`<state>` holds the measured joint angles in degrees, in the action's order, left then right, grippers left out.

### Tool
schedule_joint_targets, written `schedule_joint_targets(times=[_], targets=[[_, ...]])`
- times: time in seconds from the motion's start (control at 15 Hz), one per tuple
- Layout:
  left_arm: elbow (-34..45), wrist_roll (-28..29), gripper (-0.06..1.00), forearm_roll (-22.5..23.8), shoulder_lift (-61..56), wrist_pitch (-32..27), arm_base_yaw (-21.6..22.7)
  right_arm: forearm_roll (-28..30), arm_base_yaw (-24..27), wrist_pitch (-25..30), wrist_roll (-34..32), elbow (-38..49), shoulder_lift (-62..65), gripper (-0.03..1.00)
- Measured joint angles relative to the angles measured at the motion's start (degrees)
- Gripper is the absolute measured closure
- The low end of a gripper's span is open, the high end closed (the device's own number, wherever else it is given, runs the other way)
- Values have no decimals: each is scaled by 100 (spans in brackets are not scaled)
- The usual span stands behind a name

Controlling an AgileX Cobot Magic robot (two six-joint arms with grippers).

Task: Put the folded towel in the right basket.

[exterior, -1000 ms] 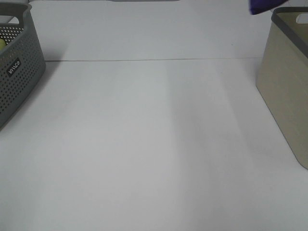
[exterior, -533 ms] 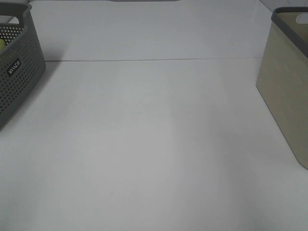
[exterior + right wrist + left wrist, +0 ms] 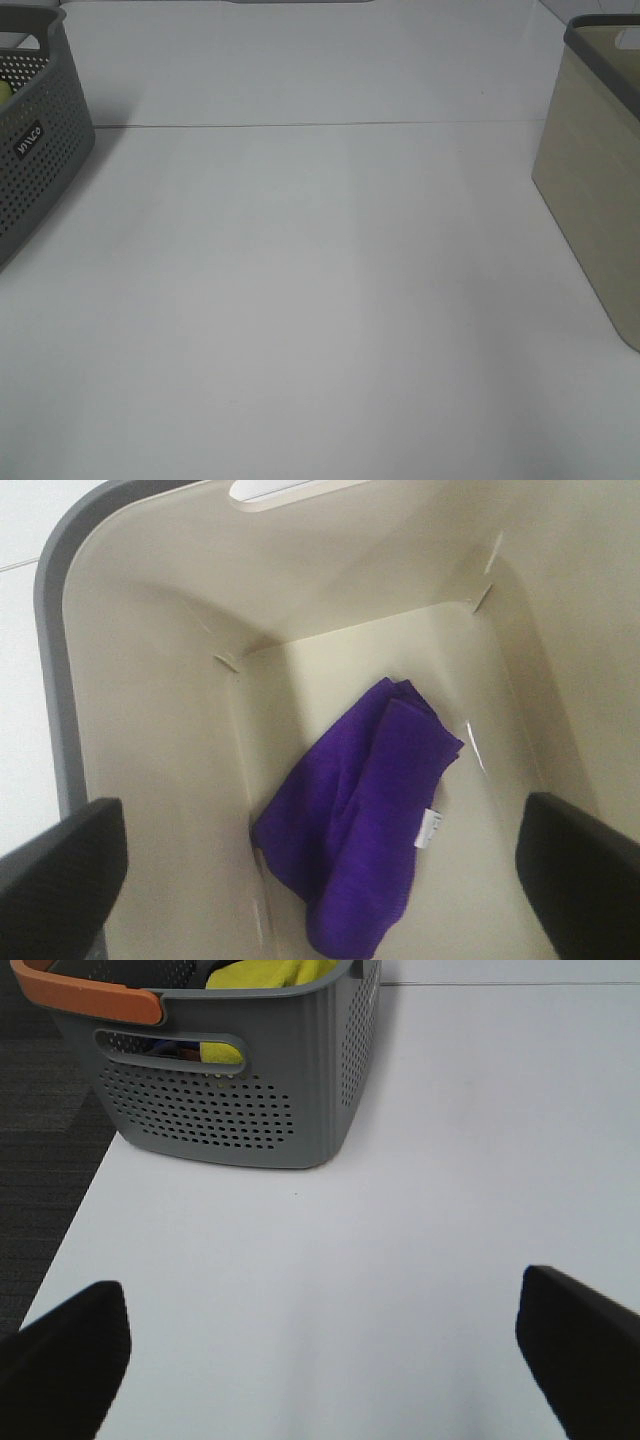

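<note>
In the right wrist view a purple folded towel (image 3: 365,825) lies on the floor of the beige right basket (image 3: 150,690). My right gripper (image 3: 320,900) is open and empty above the basket, with one black fingertip (image 3: 60,870) at each side. The basket also shows at the right edge of the exterior high view (image 3: 595,190); the towel is hidden there. My left gripper (image 3: 320,1360) is open and empty over the white table (image 3: 400,1210), short of the grey basket. Neither arm shows in the exterior high view.
A grey perforated basket (image 3: 230,1090) with an orange handle (image 3: 85,995) holds yellow and other cloths (image 3: 270,972); it also shows at the left edge of the exterior high view (image 3: 35,140). The table's edge and dark floor (image 3: 40,1120) lie beside it.
One second ago a purple piece of the towel showed at the top right above the beige basket. It has gone from the exterior high view since.
</note>
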<state>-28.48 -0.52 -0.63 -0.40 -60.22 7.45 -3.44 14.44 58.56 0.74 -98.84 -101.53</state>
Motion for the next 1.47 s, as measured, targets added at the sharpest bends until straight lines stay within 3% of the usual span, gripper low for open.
schedule_joint_targets(times=[0.27, 0.6, 1.0, 1.2, 1.47], targets=[[0, 0, -5, 0, 0, 0, 0, 17, -195, 281, 315, 0, 0, -1], [0, 0, -5, 0, 0, 0, 0, 195, -1387, 292, 332, 0, 292, -1], [0, 0, -5, 0, 0, 0, 0, -74, -1467, 1031, 11, 166, 997, -1], [0, 0, -5, 0, 0, 0, 0, -430, -1467, 716, 74, 1232, 2172, -1], [0, 0, -5, 0, 0, 0, 0, -453, -1467, 160, 344, 3140, 4085, -1]])
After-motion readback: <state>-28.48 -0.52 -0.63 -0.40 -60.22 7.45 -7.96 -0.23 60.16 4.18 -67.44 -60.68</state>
